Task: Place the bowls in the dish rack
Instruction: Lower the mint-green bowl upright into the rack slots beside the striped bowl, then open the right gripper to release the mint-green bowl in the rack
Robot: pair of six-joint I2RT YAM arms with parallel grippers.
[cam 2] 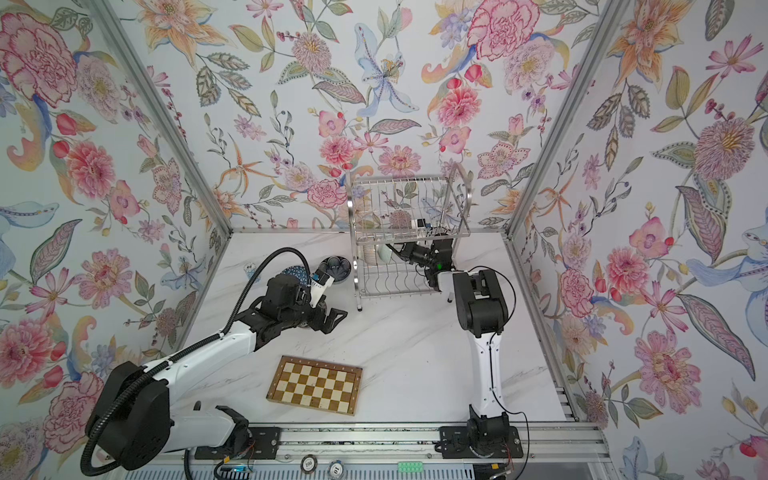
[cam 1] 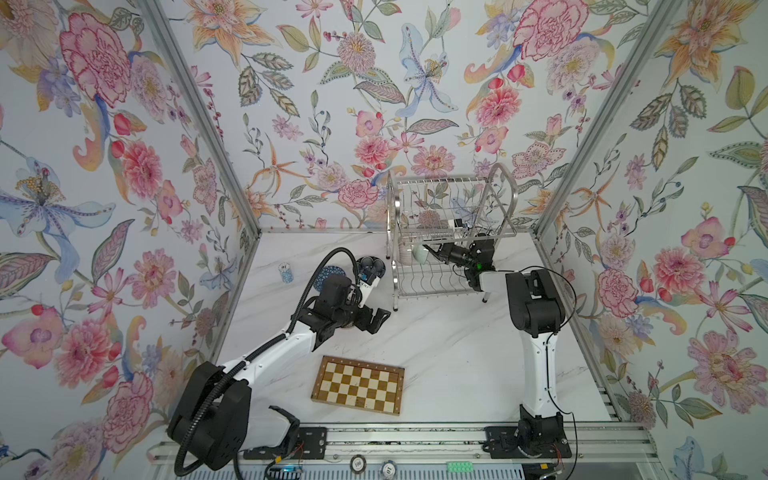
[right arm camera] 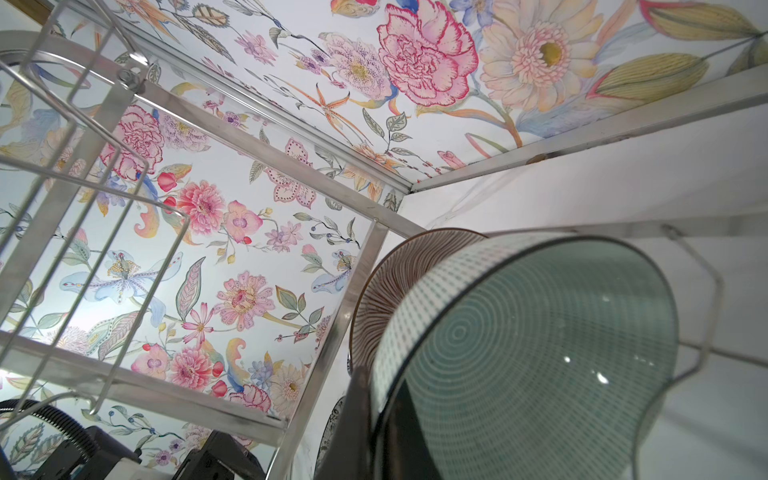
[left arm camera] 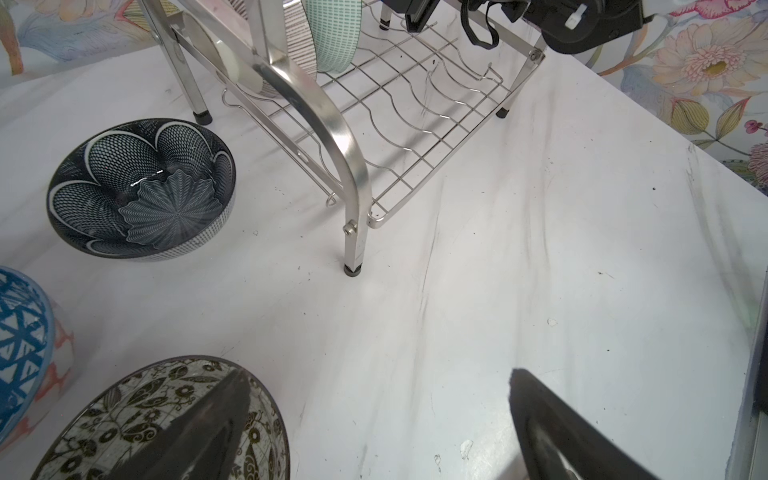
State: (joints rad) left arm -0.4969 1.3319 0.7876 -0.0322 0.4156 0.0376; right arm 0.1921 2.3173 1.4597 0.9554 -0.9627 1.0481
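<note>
The dish rack stands at the back of the table. My right gripper reaches into its lower tier, shut on the rim of the pale green bowl, which is on edge. Behind that bowl stands the pink radial-lined bowl. My left gripper is open, low over the table, with one finger over the black-and-white floral bowl. The dark navy petal bowl and the blue lattice bowl sit on the table left of the rack.
A checkered wooden board lies near the front edge. A small blue-patterned cup stands at the left wall. The rack's near leg stands between my left gripper and the lower tier. Floral walls close in the table.
</note>
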